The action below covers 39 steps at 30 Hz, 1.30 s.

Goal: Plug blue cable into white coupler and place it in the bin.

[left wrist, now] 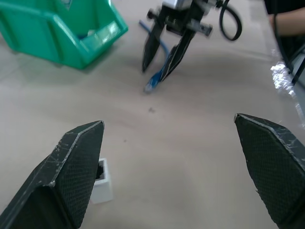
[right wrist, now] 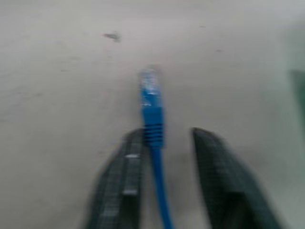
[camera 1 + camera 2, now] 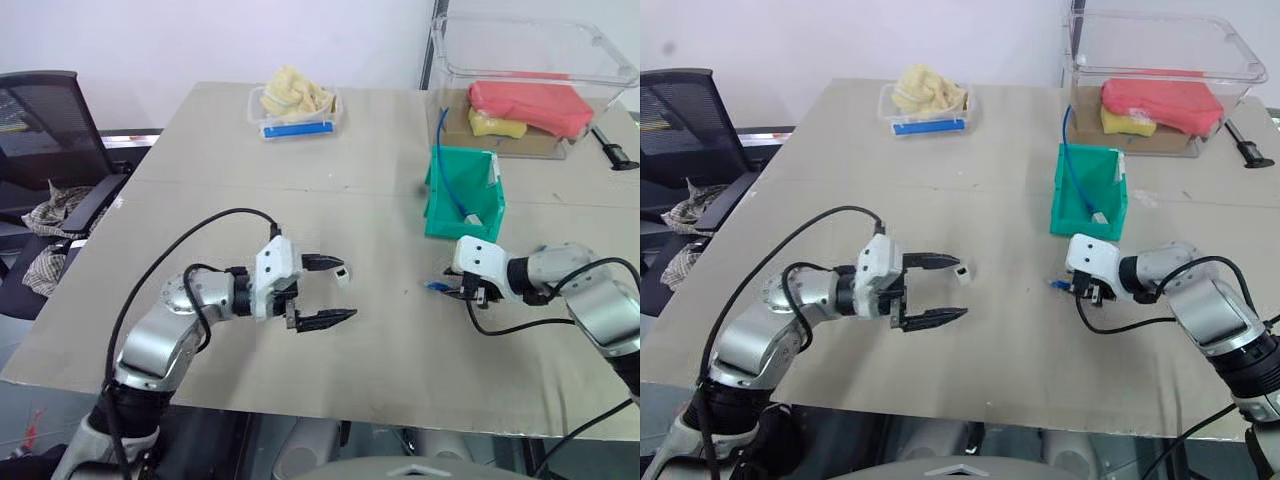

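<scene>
A: How does the left end effector stand?

B: Its two black fingers are spread wide apart with nothing held between them. It hovers low over the bench, pointing across toward the other arm.

A: And the white coupler?

B: It sits on the bench just beside the tip of one left finger, on its inner side, at the edge of the gap. I cannot tell whether it touches that finger.

A: What about the right end effector?

B: Its fingers are partly apart, angled down at the bench. The blue cable runs between them, lying against one finger with a gap to the other, so it isn't pinched from both sides. The clear plug reaches out past the fingertips and lies at the bench surface.

A: Where does the rest of the cable go?

B: Behind the right end effector it lies loose on the bench outside the bin, which stands just beyond that end effector. A separate blue length shows inside the bin and loops up over its back edge.

A: How far apart are the plug and the coupler?

B: Well apart; an open stretch of bench lies between the two end effectors.
</scene>
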Available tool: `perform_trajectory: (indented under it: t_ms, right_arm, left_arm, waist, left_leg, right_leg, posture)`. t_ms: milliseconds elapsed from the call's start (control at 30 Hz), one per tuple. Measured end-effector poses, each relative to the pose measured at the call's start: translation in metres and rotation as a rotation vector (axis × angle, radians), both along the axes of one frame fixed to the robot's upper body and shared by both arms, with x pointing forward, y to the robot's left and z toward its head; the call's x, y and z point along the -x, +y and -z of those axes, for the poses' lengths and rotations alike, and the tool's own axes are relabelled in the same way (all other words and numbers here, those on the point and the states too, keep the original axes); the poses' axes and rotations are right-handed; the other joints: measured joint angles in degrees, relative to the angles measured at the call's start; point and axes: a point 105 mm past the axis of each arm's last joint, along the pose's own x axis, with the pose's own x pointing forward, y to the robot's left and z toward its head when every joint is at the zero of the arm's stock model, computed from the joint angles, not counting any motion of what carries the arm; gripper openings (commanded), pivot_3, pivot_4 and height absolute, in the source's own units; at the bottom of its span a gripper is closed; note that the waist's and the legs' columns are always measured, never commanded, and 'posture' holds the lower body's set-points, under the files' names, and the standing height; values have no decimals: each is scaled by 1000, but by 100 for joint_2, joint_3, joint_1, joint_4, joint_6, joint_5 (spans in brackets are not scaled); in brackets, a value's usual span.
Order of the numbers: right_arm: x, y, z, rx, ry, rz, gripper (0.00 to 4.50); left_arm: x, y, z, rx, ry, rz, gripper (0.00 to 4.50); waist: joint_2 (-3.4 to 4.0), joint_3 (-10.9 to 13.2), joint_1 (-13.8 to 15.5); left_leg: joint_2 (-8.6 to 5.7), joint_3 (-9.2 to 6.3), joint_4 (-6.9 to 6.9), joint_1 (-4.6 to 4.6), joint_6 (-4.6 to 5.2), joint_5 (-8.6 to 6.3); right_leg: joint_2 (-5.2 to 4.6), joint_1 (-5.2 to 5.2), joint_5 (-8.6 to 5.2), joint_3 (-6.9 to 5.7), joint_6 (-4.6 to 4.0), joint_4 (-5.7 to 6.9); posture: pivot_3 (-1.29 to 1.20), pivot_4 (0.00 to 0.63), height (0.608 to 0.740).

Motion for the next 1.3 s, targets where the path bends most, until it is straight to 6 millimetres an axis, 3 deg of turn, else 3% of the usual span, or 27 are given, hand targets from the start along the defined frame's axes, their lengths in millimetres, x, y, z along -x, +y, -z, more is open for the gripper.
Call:
perform_trajectory:
  t_ms: [100,167,300,500,600,767,967,1067,1133,1300]
  right_arm:
    - [13,-9,0,-90,5,46,4450]
    - [24,-13,-9,-177,-23,82,4450]
    - [73,-27,-32,-324,-143,149,4450]
    - [117,-49,-38,-418,-227,405,4450]
    - [138,-54,-36,-412,-256,510,4450]
    - [155,-56,-34,-384,-296,609,4450]
    - [159,-56,-32,-351,-319,634,4450]
    - [163,-54,-29,-344,-310,637,4500]
    - [165,-54,-28,-339,-315,641,4500]
    - [165,-55,-28,-332,-321,656,4500]
  left_arm:
    - [-10,-9,3,-65,-22,5,4500]
    - [-13,-17,3,-77,-15,24,4500]
    - [-22,-41,-5,-89,0,82,4500]
    - [-32,-67,-6,-137,36,139,4500]
    - [-36,-81,3,-187,26,177,4500]
    - [-46,-110,17,-270,-2,216,4500]
    - [-54,-125,21,-323,-40,231,4500]
    - [-58,-128,34,-366,-37,234,3834]
    - [-56,-128,44,-416,-45,262,2942]
    - [-54,-134,44,-420,-85,299,407]
  waist:
    - [1,1,-3]
    - [0,1,10]
    - [-1,0,122]
    - [4,-3,96]
    - [8,-5,74]
    - [6,-4,44]
    - [7,-4,-22]
    - [6,-4,-14]
    - [6,-3,-15]
    - [5,-3,-15]
  left_leg:
    - [0,-5,-2,-3,0,0]
    - [0,-10,-5,-10,0,0]
    - [-1,-13,-1,-15,0,0]
    - [-1,-1,4,19,15,-7]
    - [0,3,4,25,13,-7]
    - [-2,5,8,19,1,1]
    - [-1,4,4,17,1,1]
    - [-2,3,5,16,4,-1]
    - [-2,3,5,15,5,-1]
    - [-2,2,5,15,13,-6]
  right_leg:
    - [-1,-4,0,-2,0,1]
    - [0,-11,0,-5,0,3]
    - [5,-12,0,-10,1,5]
    - [10,15,1,2,6,13]
    - [12,20,0,5,7,13]
    - [10,19,-1,5,9,9]
    - [9,14,-2,5,10,9]
    - [9,15,-3,3,11,9]
    - [9,14,-3,3,11,9]
    - [8,15,-3,2,12,9]
  posture:
    - [0,150,740]
    - [0,150,740]
    - [0,150,740]
    - [0,150,740]
    - [0,150,740]
    - [0,150,740]
    - [0,150,740]
    - [0,150,740]
    - [0,150,740]
    - [0,150,740]
